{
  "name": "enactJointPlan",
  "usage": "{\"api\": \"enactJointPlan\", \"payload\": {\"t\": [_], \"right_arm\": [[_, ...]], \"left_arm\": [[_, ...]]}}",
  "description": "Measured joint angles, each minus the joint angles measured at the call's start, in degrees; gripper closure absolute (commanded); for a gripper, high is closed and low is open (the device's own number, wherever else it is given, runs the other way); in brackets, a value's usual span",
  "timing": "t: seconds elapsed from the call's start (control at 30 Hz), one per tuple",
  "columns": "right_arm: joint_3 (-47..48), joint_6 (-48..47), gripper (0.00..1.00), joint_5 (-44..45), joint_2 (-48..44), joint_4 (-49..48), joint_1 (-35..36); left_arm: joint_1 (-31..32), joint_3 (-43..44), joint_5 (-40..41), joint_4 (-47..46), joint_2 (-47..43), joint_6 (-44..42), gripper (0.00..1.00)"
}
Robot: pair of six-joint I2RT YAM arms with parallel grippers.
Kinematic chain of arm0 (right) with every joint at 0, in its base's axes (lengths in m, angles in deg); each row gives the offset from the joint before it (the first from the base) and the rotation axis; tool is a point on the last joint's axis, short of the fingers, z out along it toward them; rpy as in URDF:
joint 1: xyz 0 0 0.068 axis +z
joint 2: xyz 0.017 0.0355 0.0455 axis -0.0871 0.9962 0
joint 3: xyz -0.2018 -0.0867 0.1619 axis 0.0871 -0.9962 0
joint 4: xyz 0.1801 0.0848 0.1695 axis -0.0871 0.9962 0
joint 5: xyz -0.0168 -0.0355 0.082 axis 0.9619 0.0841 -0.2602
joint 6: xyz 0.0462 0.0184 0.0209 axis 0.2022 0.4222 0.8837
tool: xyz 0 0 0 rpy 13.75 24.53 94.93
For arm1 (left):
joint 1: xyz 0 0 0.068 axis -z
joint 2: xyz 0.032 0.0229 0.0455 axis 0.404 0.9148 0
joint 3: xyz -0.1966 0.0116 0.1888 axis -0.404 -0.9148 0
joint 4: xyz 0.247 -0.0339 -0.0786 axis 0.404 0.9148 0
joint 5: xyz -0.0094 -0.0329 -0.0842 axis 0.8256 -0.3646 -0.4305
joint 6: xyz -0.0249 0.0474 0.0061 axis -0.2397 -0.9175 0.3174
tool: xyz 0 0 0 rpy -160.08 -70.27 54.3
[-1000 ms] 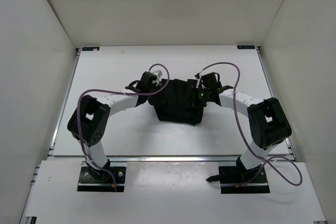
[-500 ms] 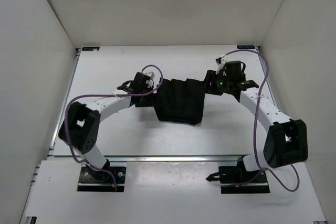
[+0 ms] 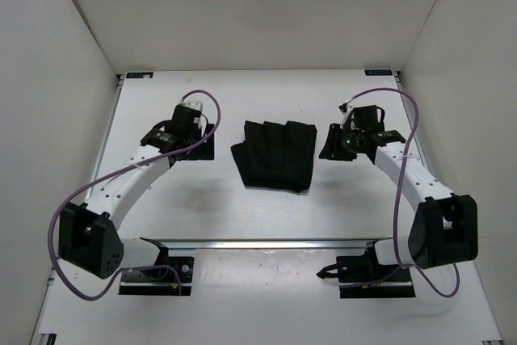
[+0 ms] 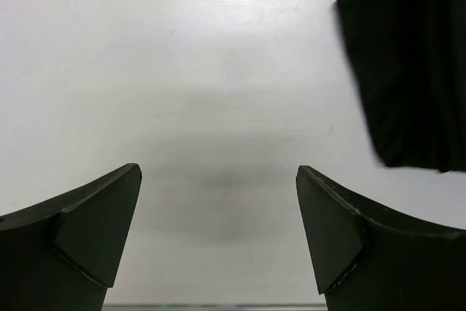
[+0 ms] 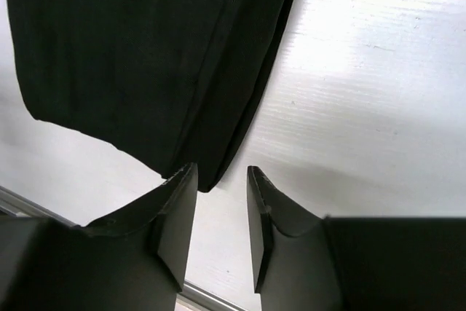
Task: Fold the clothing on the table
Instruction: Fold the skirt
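Observation:
The clothing (image 3: 275,155), a black pleated garment, lies folded in a compact block in the middle of the white table (image 3: 178,208). Neither gripper touches it. My left gripper (image 3: 194,149) hovers to its left, jaws wide open over bare table (image 4: 218,172); the clothing's edge (image 4: 408,71) shows at the upper right of the left wrist view. On the garment's right is my right gripper (image 3: 334,145), open by a narrow gap with nothing in it (image 5: 222,169). The clothing's corner (image 5: 138,49) lies just beyond the right fingertips.
A metal rail (image 3: 266,242) runs along the table's near edge, with both arm bases on the near side of it. White walls enclose the table on the left, right and far sides. The purple cables (image 3: 388,103) loop above each arm.
Both grippers have let go of the clothing and pulled outwards, left to the left, right to the right. The left jaws opened wide. The garment now lies free on the table.

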Motion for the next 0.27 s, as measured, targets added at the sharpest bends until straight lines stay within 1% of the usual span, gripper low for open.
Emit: {"api": "enactJointPlan", "payload": {"t": [0.2,0.23,0.27], "right_arm": [[-1.6,-0.8,0.73,-0.6,2.2,-0.3,0.4],[-1.8,-1.0,0.72,-0.7,3.0,-0.2,0.4],[-1.9,-1.0,0.72,-0.8,3.6,-0.2,0.6]], "left_arm": [[-0.1,-4.7,2.1,5.3,-3.6,-0.3,0.01],[0.0,-5.2,2.4,6.1,-3.9,-0.3,0.02],[0.0,-5.6,2.6,6.6,-4.0,-0.3,0.01]]}}
